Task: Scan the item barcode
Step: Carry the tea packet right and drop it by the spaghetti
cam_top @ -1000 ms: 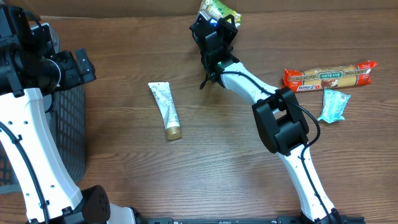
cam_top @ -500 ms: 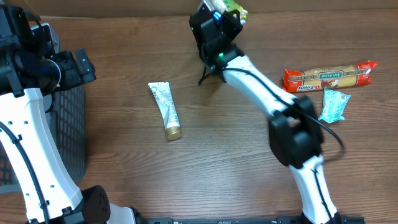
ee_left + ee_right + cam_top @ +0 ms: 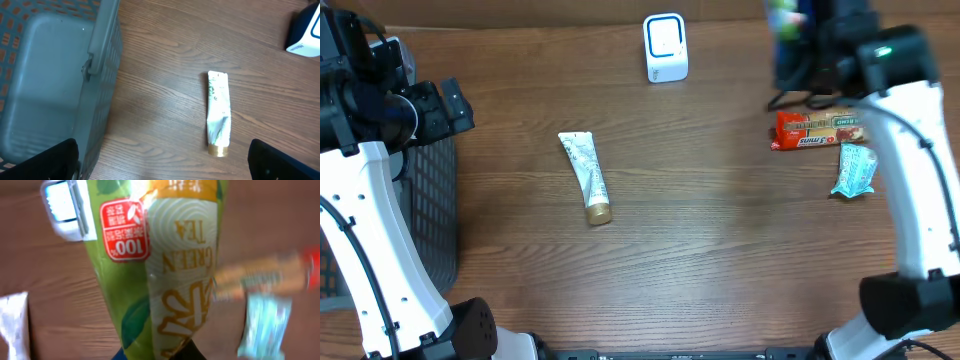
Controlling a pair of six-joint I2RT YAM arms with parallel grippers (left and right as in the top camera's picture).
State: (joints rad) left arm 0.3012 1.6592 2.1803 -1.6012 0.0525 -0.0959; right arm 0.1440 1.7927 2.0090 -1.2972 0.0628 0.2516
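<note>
Toward 1 o'clock on a brown wooden table [image 3: 720, 250], seen from above, the right gripper [image 3: 795, 40] is motion-blurred near the far edge. Its jaws are clamped on a green tea pack [image 3: 165, 265]. From overhead the pack shows only as a green smear at the gripper's tip. The right wrist camera has it filling the middle of the view, hanging lengthwise, with a red "100%" badge and the words "GREEN TEA" upside down.

At 12 o'clock stands the scanner [image 3: 665, 47], a small white box with a blue-edged face. It is well apart from the tea pack, at the pack's 9 o'clock. In the wrist view it sits beyond the pack's upper left edge.

At 2 o'clock lies a long red pack [image 3: 817, 128], just below the right gripper. A teal sachet [image 3: 854, 169] lies just beside it, at its 5 o'clock; whether the two touch is unclear.

Left of centre, at about 10 o'clock, a white tube [image 3: 586, 177] with a gold cap lies flat, the cap pointing to 6 o'clock.

At 9 o'clock a grey mesh basket [image 3: 430, 210] sits at the table's left edge. The left gripper [image 3: 448, 106] hangs above its right side with its jaws wide apart and nothing between them. Its own camera looks down on the basket and the tube.
</note>
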